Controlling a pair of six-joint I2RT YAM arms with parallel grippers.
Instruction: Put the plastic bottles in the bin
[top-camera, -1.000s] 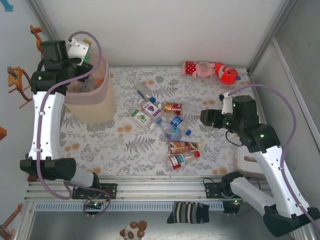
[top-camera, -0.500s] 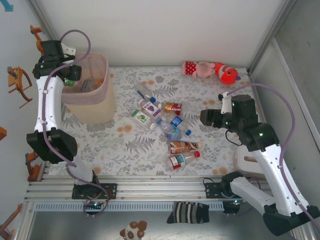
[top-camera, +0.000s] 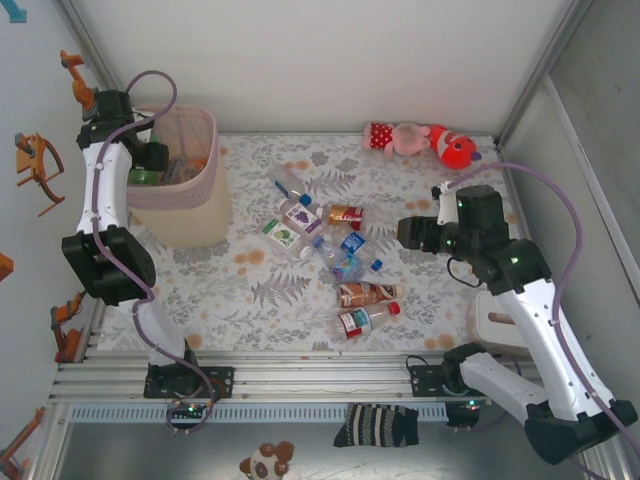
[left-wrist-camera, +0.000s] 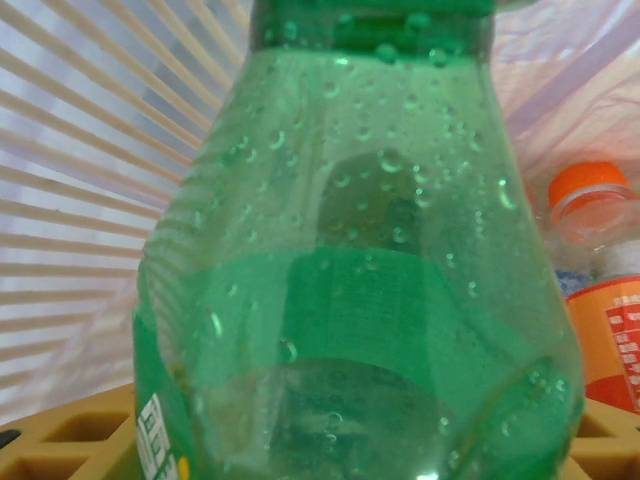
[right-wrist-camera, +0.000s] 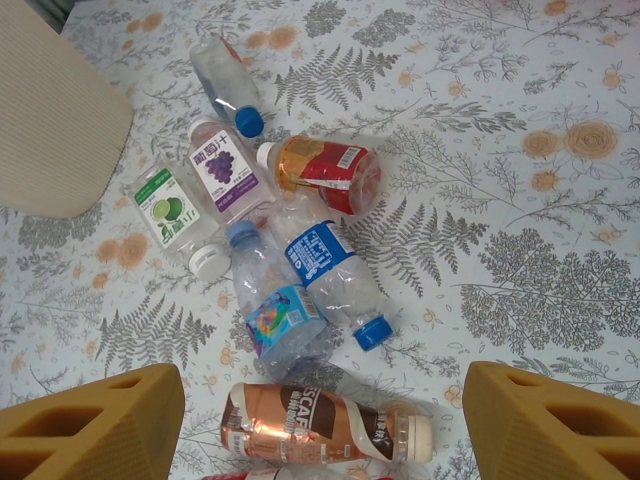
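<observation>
My left gripper (top-camera: 148, 163) reaches down inside the pale pink bin (top-camera: 192, 215) at the back left. Its tan fingers (left-wrist-camera: 60, 445) are opening around a green bottle (left-wrist-camera: 360, 300), which is by the bin's slatted wall (left-wrist-camera: 80, 150). An orange-capped bottle (left-wrist-camera: 598, 300) lies in the bin beside it. Several plastic bottles (top-camera: 325, 235) lie in a loose heap mid-table. My right gripper (top-camera: 410, 232) hovers open to their right. In the right wrist view, a brown coffee bottle (right-wrist-camera: 325, 425) lies on the cloth below the right gripper (right-wrist-camera: 320, 430).
A pink-and-red plush toy (top-camera: 420, 140) lies at the back edge. A white box (top-camera: 497, 325) sits under my right arm. A red-labelled bottle (top-camera: 365, 320) is nearest the front rail. The flowered cloth (top-camera: 270, 290) between bin and heap is bare.
My left arm has lowered the green bottle from above the bin's rim down into the bin. The right arm has barely moved.
</observation>
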